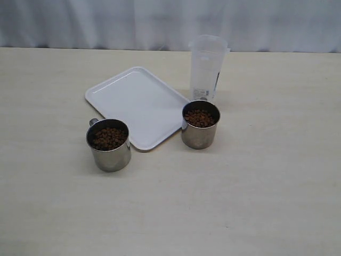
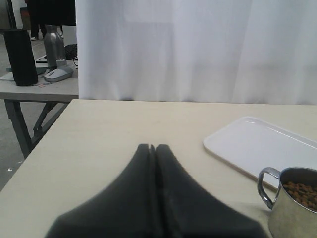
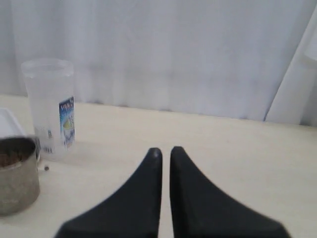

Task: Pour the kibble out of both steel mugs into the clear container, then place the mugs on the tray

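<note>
Lower-left of centre on pale counter (image 1: 240, 202): short shiny steel mug (image 1: 109, 152) full of brown kibble pellets (image 1: 110, 138). 2nd steel mug (image 1: 200, 136) centre-right, white flat plastic tray (image 1: 136, 96) behind/betw. them. Tall clear plastic container (image 1: 206, 69) farthest, looks empty. Both left fingers (image 2: 141, 173) & right fingers (image 3: 148, 173) pressed together, holding nothing. Pouring prob. not begun; next: spread fingers, reach for a mug.

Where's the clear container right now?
In the exterior view, the clear container stands upright behind the right-hand steel mug, just right of the tray.
</note>
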`<state>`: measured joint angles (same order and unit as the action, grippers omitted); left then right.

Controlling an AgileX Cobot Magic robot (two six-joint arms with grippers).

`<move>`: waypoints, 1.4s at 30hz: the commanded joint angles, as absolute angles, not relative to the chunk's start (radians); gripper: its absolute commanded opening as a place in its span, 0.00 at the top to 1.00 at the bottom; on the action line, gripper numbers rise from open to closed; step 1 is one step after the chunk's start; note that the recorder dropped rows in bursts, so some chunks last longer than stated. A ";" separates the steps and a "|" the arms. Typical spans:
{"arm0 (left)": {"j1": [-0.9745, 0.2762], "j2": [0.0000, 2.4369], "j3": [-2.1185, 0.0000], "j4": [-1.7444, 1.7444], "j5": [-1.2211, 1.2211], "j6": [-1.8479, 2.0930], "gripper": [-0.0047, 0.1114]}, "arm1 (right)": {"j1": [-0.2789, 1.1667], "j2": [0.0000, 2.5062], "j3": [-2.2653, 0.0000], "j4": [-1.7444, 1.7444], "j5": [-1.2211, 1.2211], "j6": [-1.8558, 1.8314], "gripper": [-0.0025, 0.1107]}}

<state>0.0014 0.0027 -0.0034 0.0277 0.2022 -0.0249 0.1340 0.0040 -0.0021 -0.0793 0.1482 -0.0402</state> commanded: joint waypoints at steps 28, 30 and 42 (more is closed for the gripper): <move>0.004 0.000 0.000 0.035 0.196 -0.028 0.96 | 0.130 0.731 -0.019 -0.792 -0.545 0.787 0.94; 0.004 0.000 0.000 0.035 0.196 -0.028 0.96 | 0.130 0.867 -0.060 -0.782 -0.601 0.773 0.94; 0.004 0.000 0.000 0.035 0.196 -0.028 0.96 | 0.130 1.415 -0.277 -0.849 -0.779 0.461 0.94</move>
